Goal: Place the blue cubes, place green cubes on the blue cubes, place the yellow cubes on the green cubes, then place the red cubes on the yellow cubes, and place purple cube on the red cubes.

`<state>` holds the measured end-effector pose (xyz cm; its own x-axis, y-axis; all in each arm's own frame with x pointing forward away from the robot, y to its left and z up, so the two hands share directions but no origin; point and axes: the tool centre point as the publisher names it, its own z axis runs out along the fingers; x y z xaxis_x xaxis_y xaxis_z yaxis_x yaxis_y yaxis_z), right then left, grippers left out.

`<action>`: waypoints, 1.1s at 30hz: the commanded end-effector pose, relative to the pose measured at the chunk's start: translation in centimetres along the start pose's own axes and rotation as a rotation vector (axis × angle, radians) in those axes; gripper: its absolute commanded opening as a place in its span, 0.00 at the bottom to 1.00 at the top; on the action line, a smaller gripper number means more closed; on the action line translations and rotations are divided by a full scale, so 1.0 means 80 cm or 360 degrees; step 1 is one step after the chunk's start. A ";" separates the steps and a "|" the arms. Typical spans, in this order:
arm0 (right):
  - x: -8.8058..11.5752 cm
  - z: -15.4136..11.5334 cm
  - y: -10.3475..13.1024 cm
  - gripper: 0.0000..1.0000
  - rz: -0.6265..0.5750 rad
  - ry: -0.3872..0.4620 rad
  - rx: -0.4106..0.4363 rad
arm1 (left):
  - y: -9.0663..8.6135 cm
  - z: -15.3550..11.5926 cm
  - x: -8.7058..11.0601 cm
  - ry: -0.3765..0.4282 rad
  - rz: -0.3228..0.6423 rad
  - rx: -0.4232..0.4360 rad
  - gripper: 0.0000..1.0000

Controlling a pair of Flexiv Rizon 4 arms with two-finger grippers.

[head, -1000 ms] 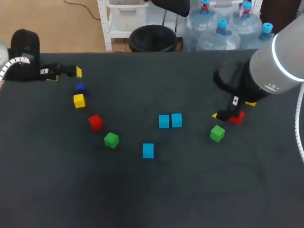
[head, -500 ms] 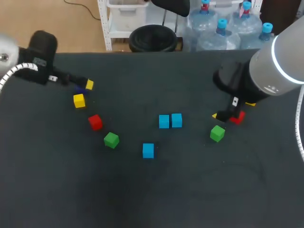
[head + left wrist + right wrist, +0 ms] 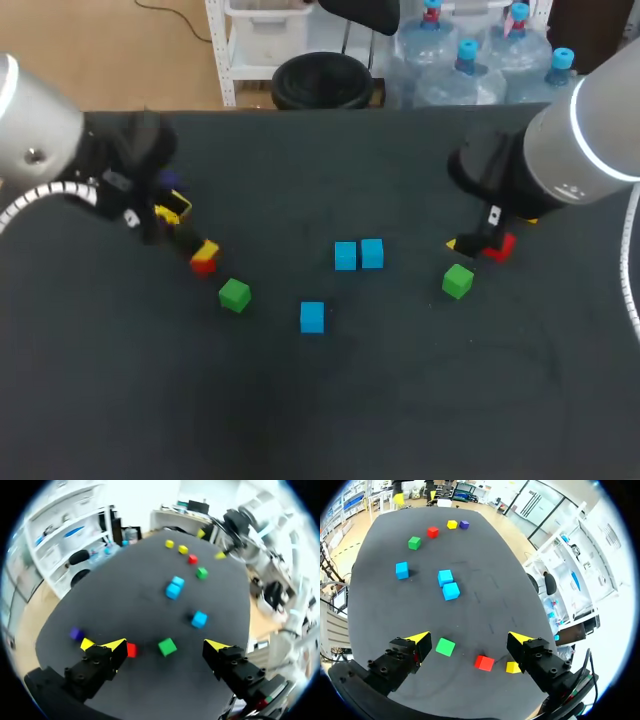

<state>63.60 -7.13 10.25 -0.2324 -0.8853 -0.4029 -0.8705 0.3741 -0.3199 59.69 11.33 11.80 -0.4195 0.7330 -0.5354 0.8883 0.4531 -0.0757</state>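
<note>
1. The left claw (image 3: 165,645) hangs released, fingers wide and empty, high over the left of the surface (image 3: 330,420). The left red cube (image 3: 203,263) sits just beside one fingertip. The left green cube (image 3: 234,294) lies just ahead, between the fingers.
2. The right claw (image 3: 469,638) is released too, holding nothing, above the right green cube (image 3: 445,646) and the right red cube (image 3: 484,662).
3. My read is that the base comes first. The blue pair (image 3: 345,256) already sits side by side mid-surface. The loose blue cube (image 3: 312,317) lies apart from it, nearer my side.
4. To do this well, pass over red and green for now and centre on the loose blue cube. Square the fingers to two opposite faces, drop straight, clench at mid-height, and lift clear before travelling.
5. Watch the left green cube close by, because a wide finger could nudge it. Set the blue flush against the pair, or the upper layers may not sit level.
6. Now the count:
   - Blue: three.
   - Green: two.
   - Red: two.
   - Yellow: three. The left yellow cube (image 3: 87,643) is beside the purple cube (image 3: 76,633), and the far yellow cubes (image 3: 183,549) are a pair near the right claw.
   - Purple: one.
</note>
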 end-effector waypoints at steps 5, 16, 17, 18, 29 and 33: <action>0.002 0.000 0.004 1.00 0.0003 -0.0008 0.0053 | -0.002 0.021 -0.003 0.0524 0.0631 0.0173 1.00; 0.002 0.000 0.004 1.00 0.0003 -0.0008 0.0053 | -0.023 0.067 -0.010 0.0568 0.0302 0.0040 1.00; 0.002 0.000 0.004 1.00 0.0003 -0.0008 0.0053 | -0.023 0.069 -0.012 0.0557 0.0283 0.0030 1.00; 0.002 0.000 0.004 1.00 0.0003 -0.0008 0.0053 | -0.023 0.071 -0.013 0.0552 0.0237 0.0023 1.00; 0.002 0.000 0.004 1.00 0.0003 -0.0008 0.0053 | -0.038 0.093 -0.017 0.0539 0.0324 -0.0056 1.00; 0.002 0.000 0.004 1.00 0.0003 -0.0008 0.0053 | -0.037 0.098 -0.012 0.0558 0.0320 -0.0002 1.00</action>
<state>63.52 -7.15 10.26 -0.2322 -0.8851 -0.4034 -0.8610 0.3799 -0.3381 58.51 5.27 6.25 -0.2784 0.9342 -0.2232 0.9570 0.2895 0.0177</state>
